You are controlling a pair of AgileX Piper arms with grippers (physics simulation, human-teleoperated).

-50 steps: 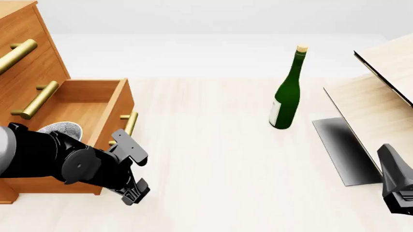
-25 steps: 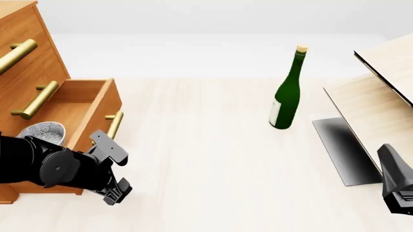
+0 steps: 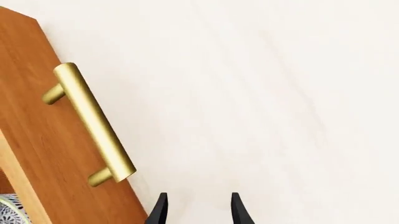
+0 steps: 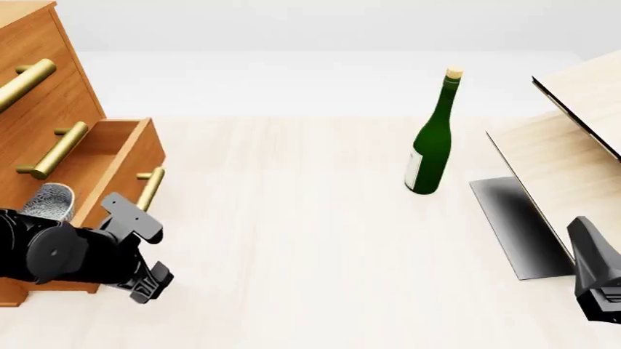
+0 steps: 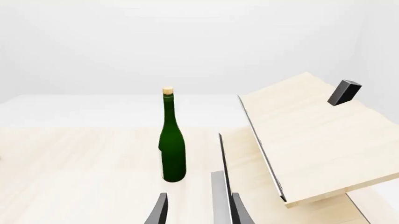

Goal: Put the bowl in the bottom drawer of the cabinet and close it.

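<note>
The orange-brown cabinet (image 4: 39, 94) stands at the far left. Its bottom drawer (image 4: 121, 156) sticks out partway, and the speckled bowl (image 4: 49, 201) lies tilted inside it. In the left wrist view a sliver of the bowl (image 3: 7, 208) shows behind the drawer front (image 3: 44, 140). My left gripper (image 4: 144, 251) is open beside the drawer's front, just below its short brass handle (image 4: 150, 188), with nothing between its fingers. That handle (image 3: 92, 125) lies to one side of the left gripper (image 3: 197, 212). My right gripper (image 5: 197, 212) is open and empty, low at the right edge.
A green wine bottle (image 4: 432, 138) stands upright at centre right of the table, also seen as the bottle (image 5: 173, 144) from the right wrist. A pale light-wood structure with a dark panel (image 4: 553, 167) fills the right side. Two upper drawers carry longer brass handles (image 4: 54, 149).
The bottom drawer has slid further into the cabinet, carrying the bowl with it. My left gripper has moved left along with the drawer front. The right arm has not moved.
</note>
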